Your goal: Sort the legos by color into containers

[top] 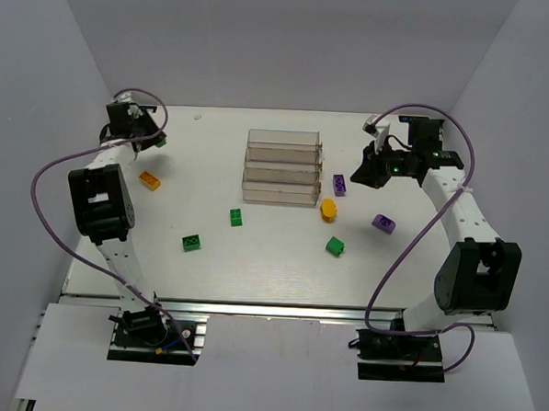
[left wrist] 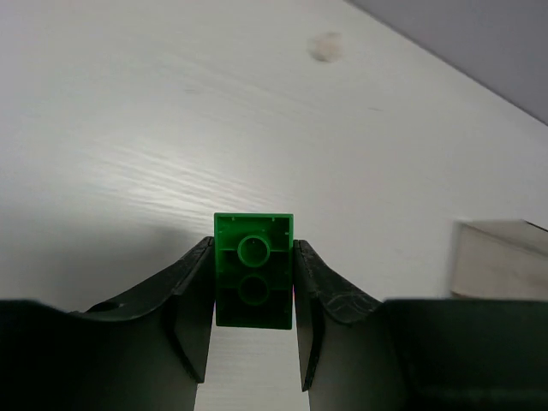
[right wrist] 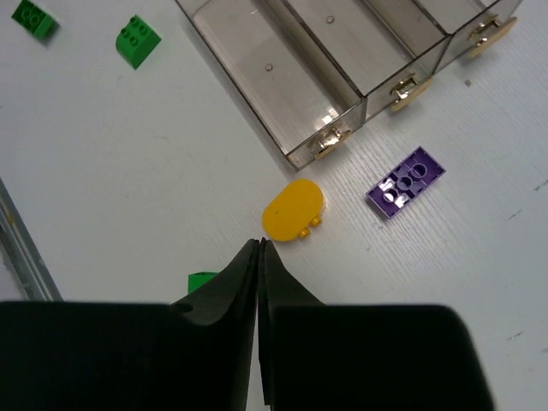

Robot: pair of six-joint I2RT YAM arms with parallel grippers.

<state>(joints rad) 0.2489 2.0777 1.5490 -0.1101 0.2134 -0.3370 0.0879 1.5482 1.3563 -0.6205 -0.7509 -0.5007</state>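
Left hand (left wrist: pixel 253 250) is clamped on a green lego (left wrist: pixel 253 272), well to the left of the containers (top: pixel 281 167). Its fingers press the brick's two long sides, probably the steadiest hold for carrying it to a bin. The brick is clear of the table (left wrist: pixel 128 128). Right hand (right wrist: pixel 259 247) has its fingers pressed together on nothing, just off the containers' right end, pointing at a rounded yellow lego (right wrist: pixel 293 210) beside a flat purple lego (right wrist: pixel 407 182) — seemingly lining up on it. The held brick is bright, glossy and small, its hollow underside facing the wrist camera.
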